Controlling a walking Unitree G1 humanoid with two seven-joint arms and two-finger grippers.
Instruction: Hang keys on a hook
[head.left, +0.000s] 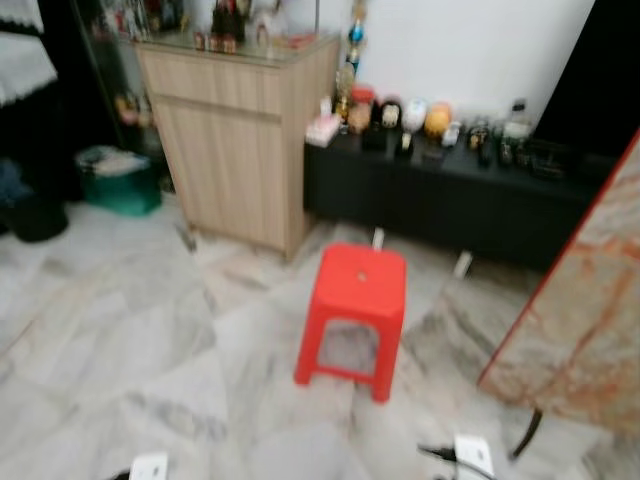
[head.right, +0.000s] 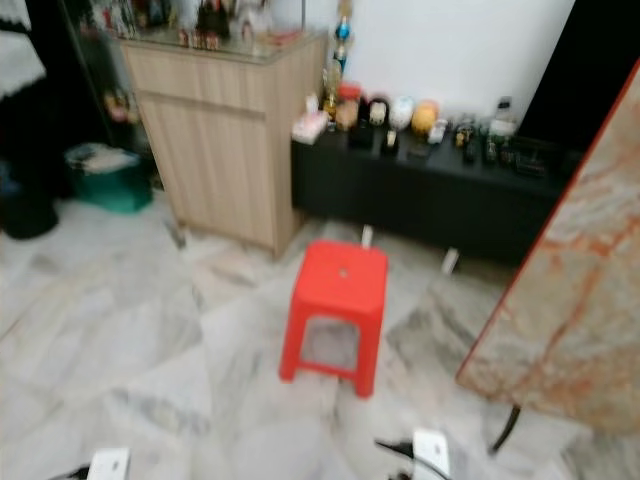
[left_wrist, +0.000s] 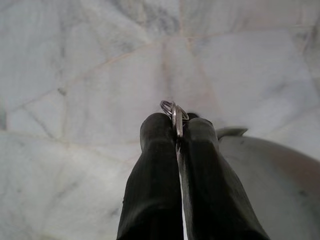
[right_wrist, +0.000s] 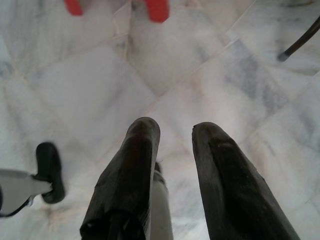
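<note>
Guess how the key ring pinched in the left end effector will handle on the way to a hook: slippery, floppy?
Key ring: thin bare metal, so probably stiff, light and fairly slippery. The left end effector pinches it by an edge between its fingertips, so it may twist or slide if jolted. Any keys lie hidden behind the fingers; they likely dangle loose.

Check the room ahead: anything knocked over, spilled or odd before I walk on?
Nothing stands out. The red stool stands upright on the marble floor, nothing spilled. The left gripper is shut on the key ring; the right gripper is open over the floor.
</note>
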